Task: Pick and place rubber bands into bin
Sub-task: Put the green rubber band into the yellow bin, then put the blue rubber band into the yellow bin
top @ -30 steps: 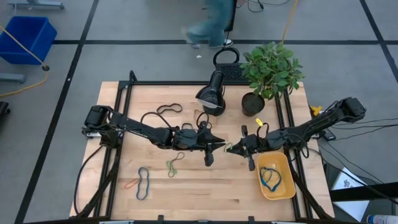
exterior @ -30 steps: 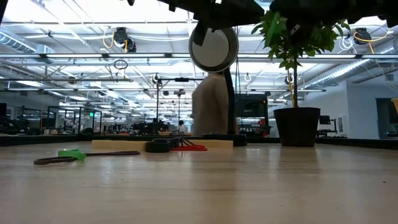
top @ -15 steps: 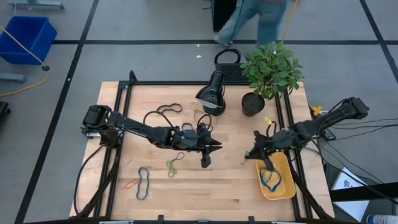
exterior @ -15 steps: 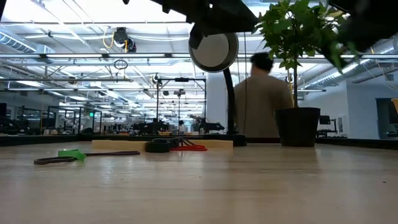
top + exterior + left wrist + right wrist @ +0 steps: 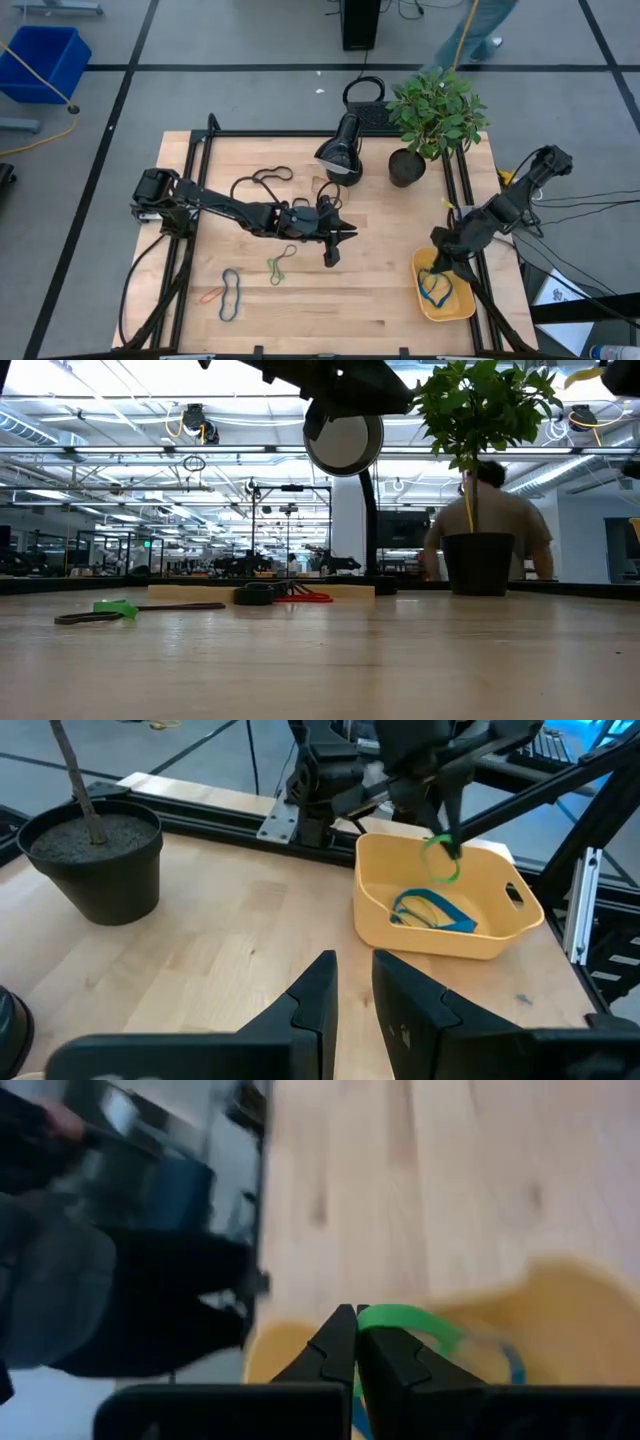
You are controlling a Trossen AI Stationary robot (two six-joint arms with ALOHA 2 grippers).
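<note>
No readable text, label, brand, number or sign anywhere: none on table, bin, lamp, plant pot, arms, or in the room behind.

In the right wrist view the bin (image 5: 560, 1295) and the blue rubber band (image 5: 512, 1363) are blurred, the green rubber band (image 5: 405, 1320) is partly hidden behind the right gripper (image 5: 357, 1342), and in the low view a person (image 5: 488, 525) stands half hidden behind the potted plant (image 5: 478, 470).
</note>
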